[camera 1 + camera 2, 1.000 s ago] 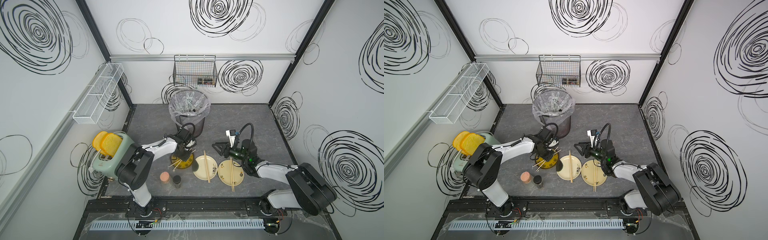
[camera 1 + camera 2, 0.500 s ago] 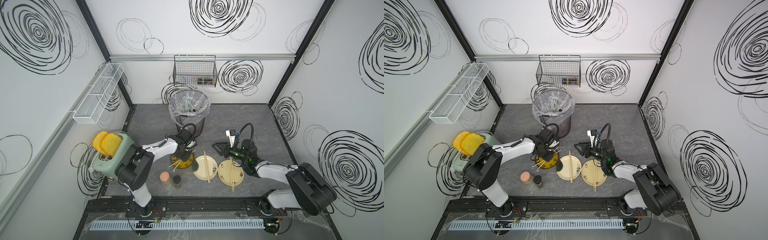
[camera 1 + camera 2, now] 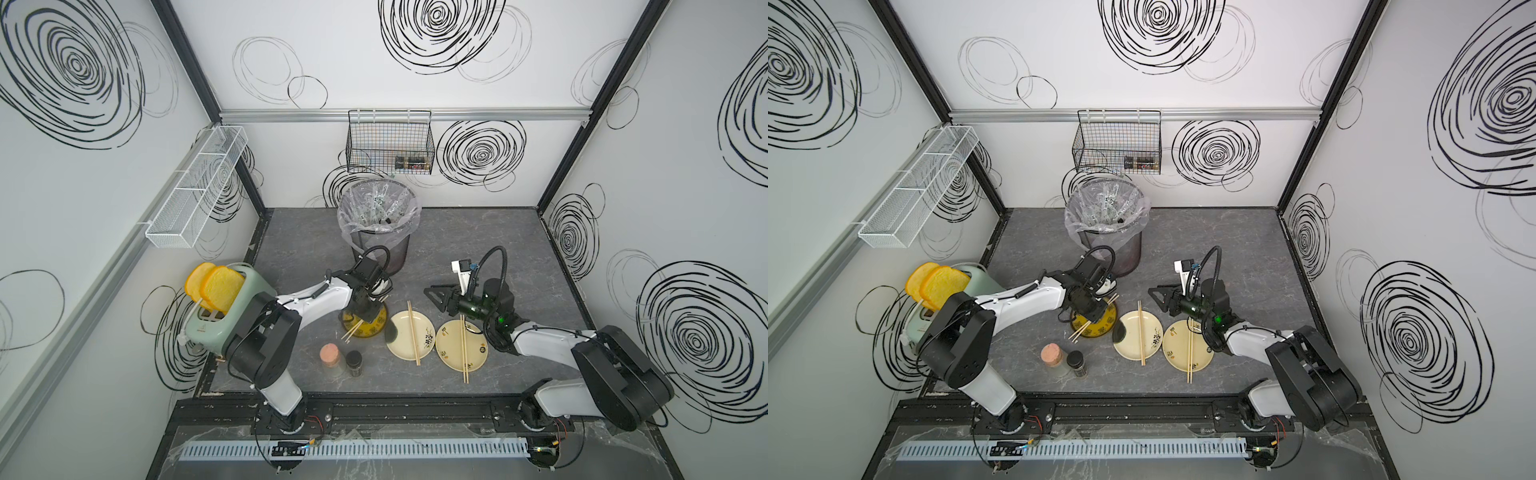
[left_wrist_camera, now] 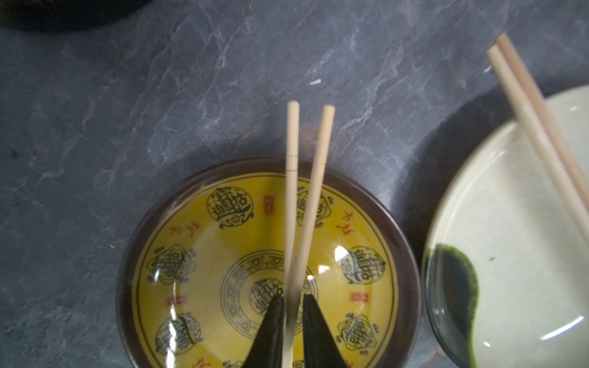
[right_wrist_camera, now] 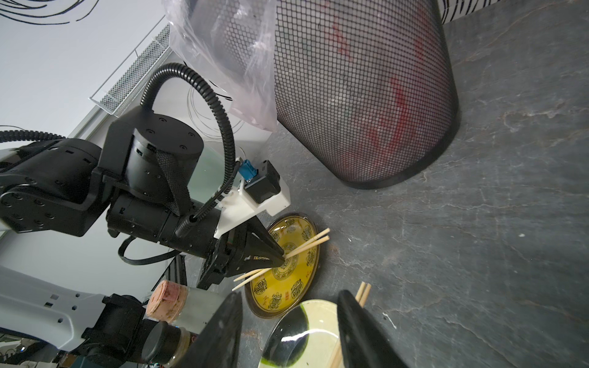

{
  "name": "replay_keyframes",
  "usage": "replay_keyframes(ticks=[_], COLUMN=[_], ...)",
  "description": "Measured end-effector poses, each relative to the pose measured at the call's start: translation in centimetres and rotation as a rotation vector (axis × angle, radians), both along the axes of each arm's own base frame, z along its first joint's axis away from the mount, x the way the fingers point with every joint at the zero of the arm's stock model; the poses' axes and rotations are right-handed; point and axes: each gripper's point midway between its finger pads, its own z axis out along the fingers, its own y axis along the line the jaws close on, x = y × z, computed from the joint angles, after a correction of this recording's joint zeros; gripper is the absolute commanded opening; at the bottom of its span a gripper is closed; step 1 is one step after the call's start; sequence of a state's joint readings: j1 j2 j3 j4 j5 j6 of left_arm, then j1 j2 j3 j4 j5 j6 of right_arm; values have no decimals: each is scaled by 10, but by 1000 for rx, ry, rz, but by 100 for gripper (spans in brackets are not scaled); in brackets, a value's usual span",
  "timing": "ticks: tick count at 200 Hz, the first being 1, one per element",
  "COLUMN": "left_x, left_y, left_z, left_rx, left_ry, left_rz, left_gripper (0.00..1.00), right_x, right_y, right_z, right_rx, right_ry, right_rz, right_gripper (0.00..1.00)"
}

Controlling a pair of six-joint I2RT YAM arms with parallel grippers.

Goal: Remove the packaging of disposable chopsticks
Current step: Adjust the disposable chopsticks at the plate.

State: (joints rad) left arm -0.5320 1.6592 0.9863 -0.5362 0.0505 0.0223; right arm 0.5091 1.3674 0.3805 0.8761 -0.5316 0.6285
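Narrowing since before, left gripper (image 4: 290, 299) is pinching chopsticks (image 4: 292, 133) over the left yellow plate (image 4: 191, 245), right gripper (image 3: 433, 297) hovering released.

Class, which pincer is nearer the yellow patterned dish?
Left. The left pincer is directly above the yellow dish, closed on the chopsticks there; the right pincer hovers apart, beyond the pale plate.

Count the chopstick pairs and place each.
3: one pair over the yellow dish, between the left gripper's fingers; one across the green-blotched plate; one across the plate beside it.
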Motion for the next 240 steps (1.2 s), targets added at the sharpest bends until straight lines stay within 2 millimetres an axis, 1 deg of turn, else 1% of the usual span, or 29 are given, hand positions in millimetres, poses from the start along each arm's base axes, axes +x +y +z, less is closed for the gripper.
replay_keyframes(ticks=[33, 55, 87, 144, 158, 169, 172, 175, 220, 240], left_x=[-5, -4, -3, -3, -3, -3, -3, -3, -7, -9], left_y=[3, 3, 3, 3, 3, 3, 3, 3, -3, -8], left_z=[-5, -5, -5, -5, -5, -5, -5, -4, -3, 1], left_rx=[8, 7, 3, 4, 4, 3, 4, 3, -35, -78], left_ry=[15, 13, 8, 9, 9, 9, 9, 9, 31, 44], left_rz=[0, 2, 7, 7, 7, 7, 7, 7, -4, -10], left_gripper=[18, 17, 12, 8, 5, 5, 1, 0, 0, 0], right_x=[0, 0, 0, 0, 0, 0, 0, 0, -1, -1], right_y=[0, 0, 0, 0, 0, 0, 0, 0, 1, 1], right_z=[0, 0, 0, 0, 0, 0, 0, 0, 0, 0], right_rx=[0, 0, 0, 0, 0, 0, 0, 0, 0, 0], right_ry=[0, 0, 0, 0, 0, 0, 0, 0, 0, 0], right_rz=[2, 2, 2, 2, 2, 2, 2, 2, 2, 4], right_gripper=[51, 51, 51, 51, 51, 51, 51, 51, 51, 51])
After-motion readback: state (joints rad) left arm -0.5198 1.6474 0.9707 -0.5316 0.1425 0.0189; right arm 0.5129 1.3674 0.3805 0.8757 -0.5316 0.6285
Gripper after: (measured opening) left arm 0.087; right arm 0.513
